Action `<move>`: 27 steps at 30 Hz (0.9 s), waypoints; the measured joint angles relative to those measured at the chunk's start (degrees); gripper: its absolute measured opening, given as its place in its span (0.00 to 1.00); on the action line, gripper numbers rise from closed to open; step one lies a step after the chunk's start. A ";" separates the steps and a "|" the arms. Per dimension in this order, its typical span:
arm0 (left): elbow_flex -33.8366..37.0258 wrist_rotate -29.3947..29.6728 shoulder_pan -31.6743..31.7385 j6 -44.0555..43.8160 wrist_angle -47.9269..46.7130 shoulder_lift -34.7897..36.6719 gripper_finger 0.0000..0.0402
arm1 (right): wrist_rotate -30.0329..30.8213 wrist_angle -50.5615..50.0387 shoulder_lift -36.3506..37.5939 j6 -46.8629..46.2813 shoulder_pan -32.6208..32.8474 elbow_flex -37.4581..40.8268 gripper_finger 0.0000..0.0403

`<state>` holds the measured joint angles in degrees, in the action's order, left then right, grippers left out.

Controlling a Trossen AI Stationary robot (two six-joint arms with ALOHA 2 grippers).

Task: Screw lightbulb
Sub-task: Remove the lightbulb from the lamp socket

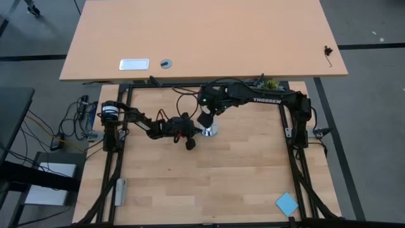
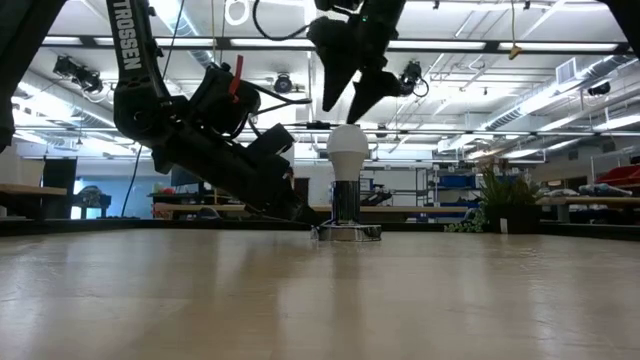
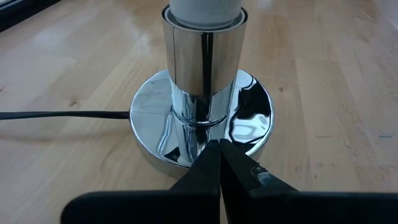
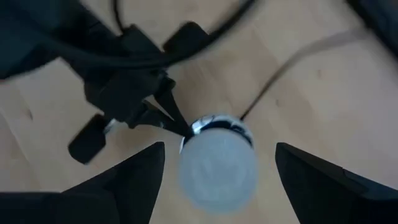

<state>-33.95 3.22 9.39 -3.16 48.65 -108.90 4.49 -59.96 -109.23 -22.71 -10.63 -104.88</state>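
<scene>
The white lightbulb (image 2: 347, 150) stands upright with its screw end in the shiny silver socket base (image 2: 346, 232), which rests on the wooden table; it also shows in the right wrist view (image 4: 217, 168). My right gripper (image 2: 342, 112) hangs open just above the bulb, pointing down, one finger on either side, touching nothing. My left gripper (image 3: 219, 155) is shut, low over the table at the base's left side (image 1: 193, 132). The base's black cord (image 3: 62, 115) lies on the table. My left gripper has its shut fingertips (image 3: 211, 163) against the rim of the base's round foot (image 3: 180, 163), on the side toward the table's left. The fingers come slanting down from the table's left, almost level. The base stands flat on the table.
A blue square pad (image 1: 286, 204) lies near the table's front right corner. A second, lighter table (image 1: 202, 38) stands beyond the far edge. Bare wood lies in front of the base toward the near edge.
</scene>
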 joint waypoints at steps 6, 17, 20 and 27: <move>-0.07 0.00 0.00 -0.02 -0.11 0.00 0.01 | -0.23 -0.44 -1.04 -6.14 0.36 0.22 0.77; -0.07 -0.02 0.00 -0.04 -0.24 0.02 0.01 | -0.84 -3.51 -4.56 -5.51 0.94 0.37 0.77; -0.07 -0.04 0.00 -0.06 -0.23 0.02 0.01 | -0.97 -3.52 -4.90 -1.73 0.98 0.22 0.75; 0.01 -0.07 -0.01 -0.07 -0.25 0.03 0.01 | -1.70 -4.22 -4.90 20.09 0.91 0.11 0.69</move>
<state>-33.95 3.16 9.38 -3.22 48.40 -108.87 2.79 -64.17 -114.13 -2.62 -9.72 -104.77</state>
